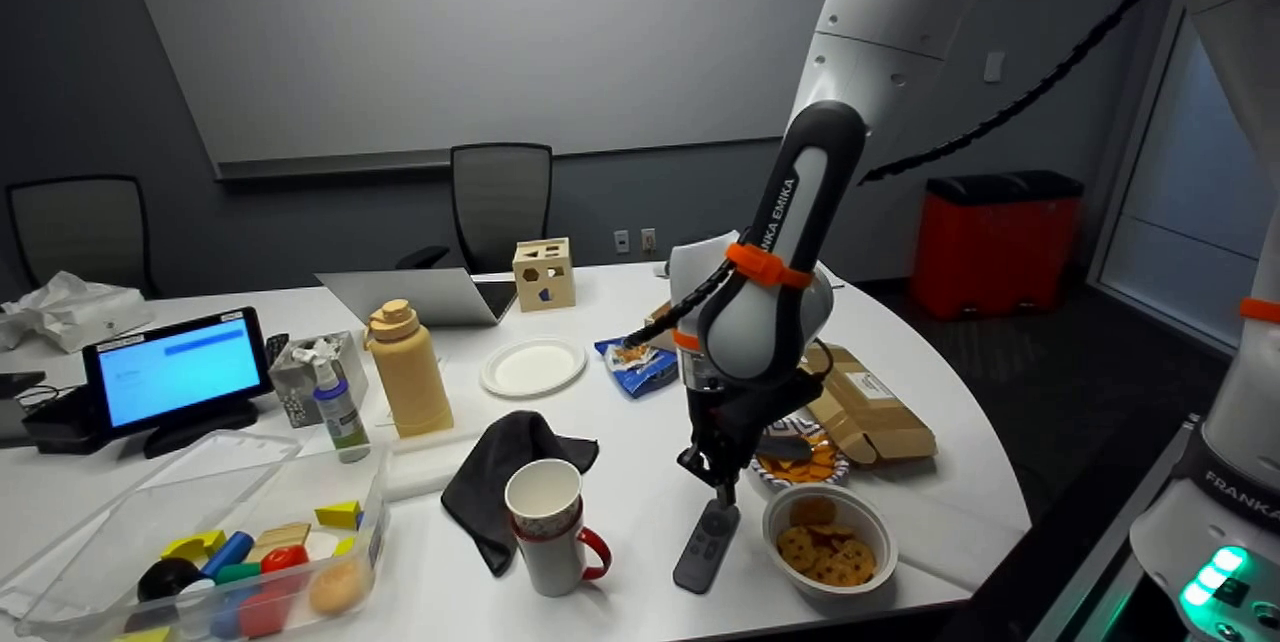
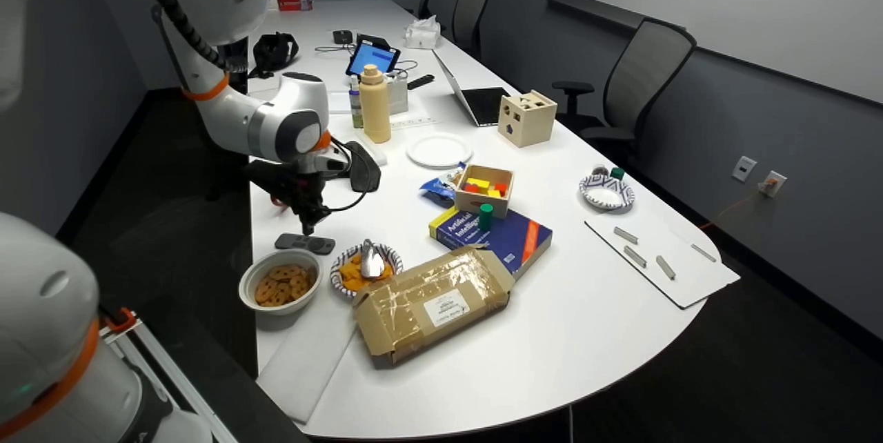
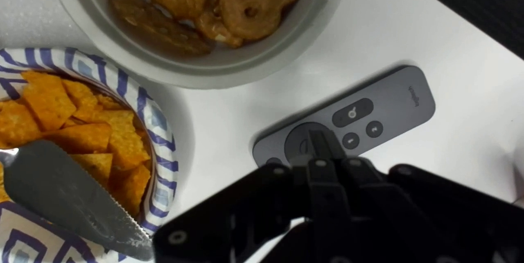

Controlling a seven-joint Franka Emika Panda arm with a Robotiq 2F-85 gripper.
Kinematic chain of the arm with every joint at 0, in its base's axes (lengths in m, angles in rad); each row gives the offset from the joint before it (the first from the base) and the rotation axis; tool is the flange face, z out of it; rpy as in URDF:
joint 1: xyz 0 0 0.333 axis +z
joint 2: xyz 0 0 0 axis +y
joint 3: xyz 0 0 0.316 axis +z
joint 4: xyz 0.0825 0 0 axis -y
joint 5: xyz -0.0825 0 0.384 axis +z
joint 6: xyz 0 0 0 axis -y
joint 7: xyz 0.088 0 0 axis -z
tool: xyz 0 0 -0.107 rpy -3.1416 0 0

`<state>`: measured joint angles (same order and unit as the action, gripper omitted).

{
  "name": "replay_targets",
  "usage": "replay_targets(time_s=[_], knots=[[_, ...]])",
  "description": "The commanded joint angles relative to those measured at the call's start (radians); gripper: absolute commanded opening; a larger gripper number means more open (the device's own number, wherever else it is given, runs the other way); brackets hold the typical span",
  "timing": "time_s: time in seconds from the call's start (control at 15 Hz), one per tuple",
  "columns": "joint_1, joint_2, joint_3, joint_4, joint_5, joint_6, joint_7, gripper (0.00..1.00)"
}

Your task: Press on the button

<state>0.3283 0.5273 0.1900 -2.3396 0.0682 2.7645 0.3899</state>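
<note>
The slim dark remote control lies flat near the table edge in both exterior views [image 1: 700, 562] [image 2: 290, 241] and in the wrist view [image 3: 403, 95]. In the wrist view its face has a large round pad [image 3: 295, 140], an oval key [image 3: 352, 112] and small round keys marked 1 [image 3: 350, 140] and 2 [image 3: 374, 129]. Another small key [image 3: 273, 160] is partly hidden. My gripper [image 3: 325, 134] is shut and empty, pointing down. Its fingertips cover part of the round pad and show in both exterior views [image 1: 724, 496] [image 2: 308, 229]. They do not touch it.
A bowl of crackers [image 1: 880, 567] stands close beside the remote. A patterned bowl of orange chips [image 3: 166, 164] holds a metal server [image 3: 65, 197]. A cardboard box [image 2: 414, 326] lies beyond. A stacked mug [image 1: 550, 562] and black cloth [image 1: 500, 472] are on the remote's other side.
</note>
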Motion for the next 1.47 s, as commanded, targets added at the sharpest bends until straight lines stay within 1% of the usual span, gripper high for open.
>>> replay_targets(time_s=[0.0, 0.53, 0.73, 0.93, 1.13, 1.4], knots=[[0.02, 0.063, -0.007, 0.055, 0.034, 0.016, -0.004, 0.0], [0.068, 0.134, -0.049, 0.115, 0.038, 0.016, 0.029, 0.0], [0.094, 0.148, -0.076, 0.126, 0.031, 0.019, 0.052, 0.0], [0.103, 0.188, -0.084, 0.157, 0.032, 0.018, 0.053, 0.0], [0.1, 0.232, -0.072, 0.189, 0.037, 0.014, 0.041, 0.0], [0.118, 0.249, -0.08, 0.2, 0.029, -0.005, 0.049, 0.0]])
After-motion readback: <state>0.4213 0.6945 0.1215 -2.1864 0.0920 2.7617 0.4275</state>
